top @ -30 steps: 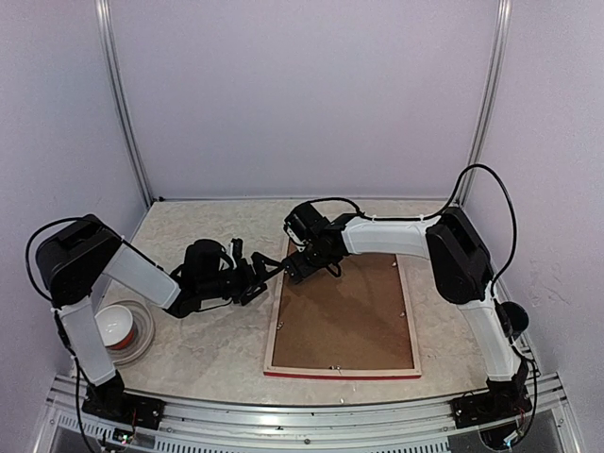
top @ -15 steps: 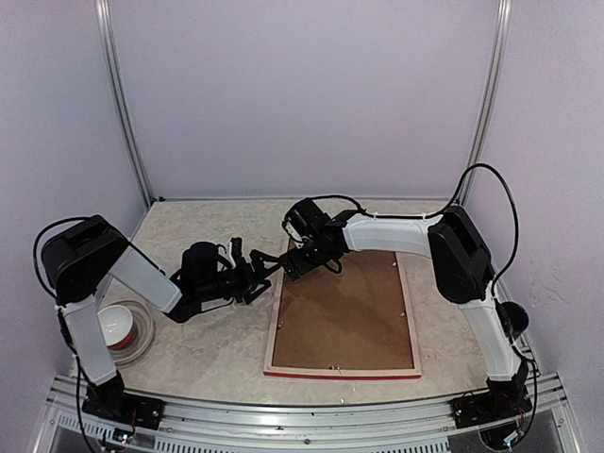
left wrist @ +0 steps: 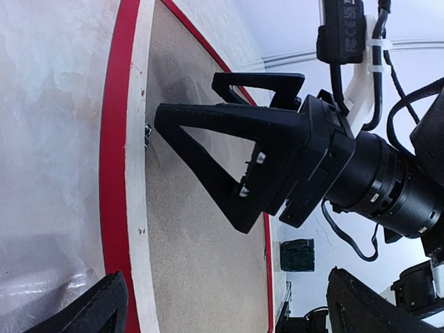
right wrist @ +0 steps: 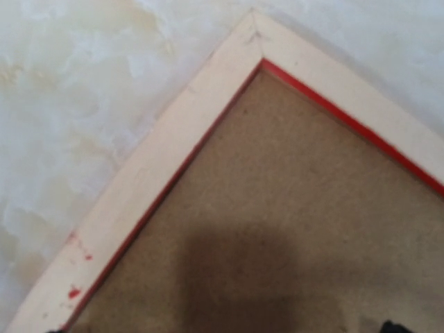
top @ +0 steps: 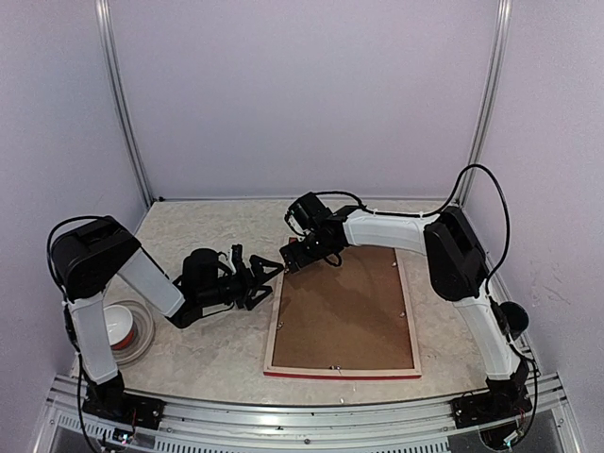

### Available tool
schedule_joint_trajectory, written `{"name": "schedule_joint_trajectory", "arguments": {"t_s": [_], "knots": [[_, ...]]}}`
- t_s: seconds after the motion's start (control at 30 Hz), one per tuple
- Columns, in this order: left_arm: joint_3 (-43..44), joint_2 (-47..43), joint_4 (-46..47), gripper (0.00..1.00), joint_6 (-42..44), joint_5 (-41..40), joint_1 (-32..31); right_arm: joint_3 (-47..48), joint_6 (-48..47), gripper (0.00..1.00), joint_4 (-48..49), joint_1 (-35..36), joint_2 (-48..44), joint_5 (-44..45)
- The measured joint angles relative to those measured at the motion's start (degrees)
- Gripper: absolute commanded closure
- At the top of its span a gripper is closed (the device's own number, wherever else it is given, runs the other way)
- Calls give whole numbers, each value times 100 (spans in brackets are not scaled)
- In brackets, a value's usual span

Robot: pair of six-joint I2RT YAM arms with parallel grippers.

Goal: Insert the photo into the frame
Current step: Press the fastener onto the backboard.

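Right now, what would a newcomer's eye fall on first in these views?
The big frame lies face down on the table, pale wood back up, red edge showing, with a brown backing board inside it. Both open claws crowd its far left corner: the left claw just beside the rail, the right claw over the corner.

red-edged frame (top: 340, 375), brown backing board (top: 344, 316)

The left arm (top: 151, 278) and right arm (top: 387, 231) wear white shells between chunky black joints. The right gripper (left wrist: 187, 97) has black, hollow triangular fingers (left wrist: 208, 116). Two silver screws (left wrist: 260, 158) sit just behind them, and farther back a black cable (left wrist: 383, 76) is zip-tied.
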Motion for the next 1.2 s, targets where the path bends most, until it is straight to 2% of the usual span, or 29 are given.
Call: {"name": "schedule_joint_trajectory", "arguments": {"t_s": [0.53,1.2], "knots": [[-63,0,107,1,-31,17,9,-4,52,1,7,-4,151,-103],[-66,9,170,1,-55,22,9,-682,66,1,328,66,-229,94]]}}
